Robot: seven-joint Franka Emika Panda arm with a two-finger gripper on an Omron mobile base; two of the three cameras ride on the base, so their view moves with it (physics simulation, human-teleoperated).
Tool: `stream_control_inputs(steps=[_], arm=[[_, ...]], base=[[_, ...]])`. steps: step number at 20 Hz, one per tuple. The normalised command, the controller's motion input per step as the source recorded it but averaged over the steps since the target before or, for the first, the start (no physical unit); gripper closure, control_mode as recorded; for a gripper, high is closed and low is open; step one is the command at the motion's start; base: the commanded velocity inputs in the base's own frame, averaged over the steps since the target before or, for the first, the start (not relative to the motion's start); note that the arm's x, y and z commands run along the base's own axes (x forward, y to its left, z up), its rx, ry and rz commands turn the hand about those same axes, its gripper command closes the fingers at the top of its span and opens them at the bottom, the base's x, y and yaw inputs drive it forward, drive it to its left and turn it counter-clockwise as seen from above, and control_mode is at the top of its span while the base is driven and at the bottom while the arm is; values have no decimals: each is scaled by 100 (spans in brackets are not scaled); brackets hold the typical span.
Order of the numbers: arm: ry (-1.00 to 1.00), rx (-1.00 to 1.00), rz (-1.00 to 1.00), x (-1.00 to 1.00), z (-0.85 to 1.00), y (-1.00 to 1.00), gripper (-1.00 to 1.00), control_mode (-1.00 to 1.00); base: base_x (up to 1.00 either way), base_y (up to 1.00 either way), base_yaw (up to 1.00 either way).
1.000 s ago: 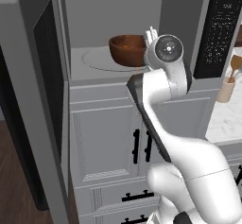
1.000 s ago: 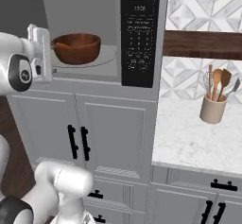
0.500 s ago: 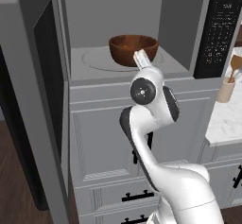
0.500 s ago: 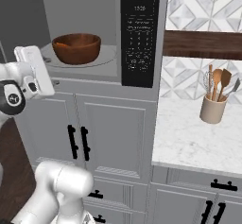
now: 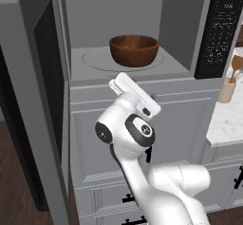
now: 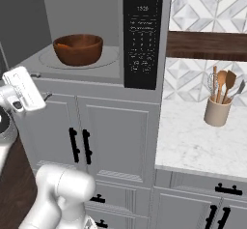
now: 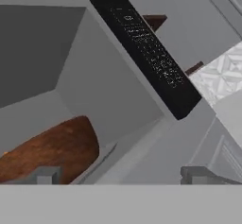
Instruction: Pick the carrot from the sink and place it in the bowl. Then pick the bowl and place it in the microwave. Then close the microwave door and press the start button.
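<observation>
Round, deep, reddish-brown wooden bowl [image 5: 134,50] sits upright on the round turntable inside the big grey built-in microwave [image 5: 76,72], roughly centred on the disc, clear of the cavity walls. Same bowl [image 6: 77,49] seen left of the black control panel with small white markings [image 6: 142,35]. Small orange glint on the bowl's glossy inside in the left base view; cannot tell whether that is the thin orange carrot.

Wide grey-framed microwave door [image 5: 35,105] with dark tinted window swung fully open, standing out to the left of the cavity.

White arm's two-finger gripper [image 7: 122,175] outside and below the cavity mouth, in front of the grey cabinet face under the microwave. Hand view angled up into the cavity: bowl's brown flank [image 7: 52,152] at lower left, control panel [image 7: 146,53] running diagonally across the top. Two dark finger tips [image 7: 43,175] spread wide apart at the bottom of that view, nothing between them; jaws open wide, holding nothing, touching nothing. Hand's white body visible in the right base view at far left, level with the cabinet top rail.

To the right: white marble counter [image 6: 193,141], beige utensil crock with wooden spoons [image 6: 218,108], patterned tile wall, dark wooden shelf [image 6: 207,45]. Grey cabinet doors with black bar handles [image 6: 79,146] below.
</observation>
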Motion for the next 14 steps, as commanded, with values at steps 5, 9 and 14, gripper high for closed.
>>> stream_control_inputs(steps=[5,9,14], arm=[[-14,-37,-11,0,-10,47,-100,-100],[-2,-20,-4,0,-6,62,-100,-100],[-7,-13,-2,-2,-43,73,-100,-100]], base=[[0,0,0],[0,0,0],[0,0,0]])
